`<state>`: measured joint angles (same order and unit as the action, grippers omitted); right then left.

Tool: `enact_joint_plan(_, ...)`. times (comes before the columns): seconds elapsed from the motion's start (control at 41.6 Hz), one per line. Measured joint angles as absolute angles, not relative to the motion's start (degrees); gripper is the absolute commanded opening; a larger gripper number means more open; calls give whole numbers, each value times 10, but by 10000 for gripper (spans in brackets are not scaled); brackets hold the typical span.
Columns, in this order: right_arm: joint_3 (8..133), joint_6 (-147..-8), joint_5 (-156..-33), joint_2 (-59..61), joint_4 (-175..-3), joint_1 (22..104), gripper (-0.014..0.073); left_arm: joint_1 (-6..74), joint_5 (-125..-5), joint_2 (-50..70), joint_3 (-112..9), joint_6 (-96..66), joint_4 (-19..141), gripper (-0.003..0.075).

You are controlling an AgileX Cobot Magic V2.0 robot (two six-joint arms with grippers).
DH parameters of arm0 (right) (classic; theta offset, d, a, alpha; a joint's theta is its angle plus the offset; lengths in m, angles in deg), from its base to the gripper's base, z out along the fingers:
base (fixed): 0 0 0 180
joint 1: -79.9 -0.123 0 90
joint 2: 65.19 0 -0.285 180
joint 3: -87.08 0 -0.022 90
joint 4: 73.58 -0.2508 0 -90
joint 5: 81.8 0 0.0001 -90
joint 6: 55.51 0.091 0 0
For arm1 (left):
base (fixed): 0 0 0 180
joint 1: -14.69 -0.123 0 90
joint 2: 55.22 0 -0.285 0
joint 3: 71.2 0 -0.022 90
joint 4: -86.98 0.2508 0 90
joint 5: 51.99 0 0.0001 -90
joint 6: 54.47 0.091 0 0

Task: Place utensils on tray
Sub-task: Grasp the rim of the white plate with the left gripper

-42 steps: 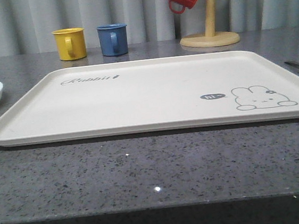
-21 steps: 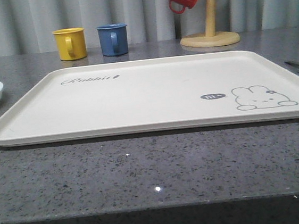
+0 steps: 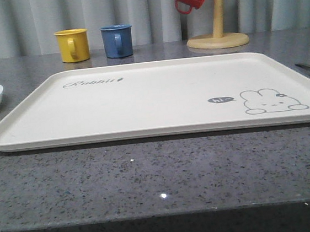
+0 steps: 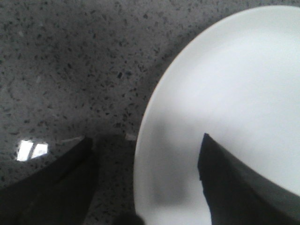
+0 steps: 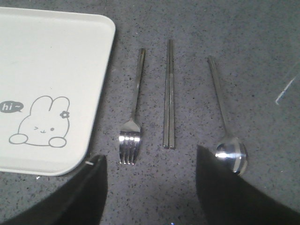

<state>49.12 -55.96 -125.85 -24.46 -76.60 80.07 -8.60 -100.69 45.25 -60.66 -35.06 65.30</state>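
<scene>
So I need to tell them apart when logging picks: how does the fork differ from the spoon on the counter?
The fork ends in four flat tines; the spoon ends in a rounded oval bowl. The fork lies beside the tray; the spoon lies farthest from it, past the chopsticks. Both are slim shiny metal, lying flat on the grey counter, untouched.

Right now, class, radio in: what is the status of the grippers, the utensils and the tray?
Both grippers open, empty. Fork, chopsticks, spoon on the counter beside the tray. Tray bare. Nothing held.
</scene>
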Motion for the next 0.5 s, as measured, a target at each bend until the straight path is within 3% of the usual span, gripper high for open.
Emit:
enact_joint_plan(0.288, 491, -560, -1258, -245, -766, 801, 447, -86, -1002, 460, -609, -350, 653, -13)
enact_joint_plan(0.505, 491, -560, -1258, -245, -766, 801, 447, -86, -1002, 460, -610, -350, 648, -20)
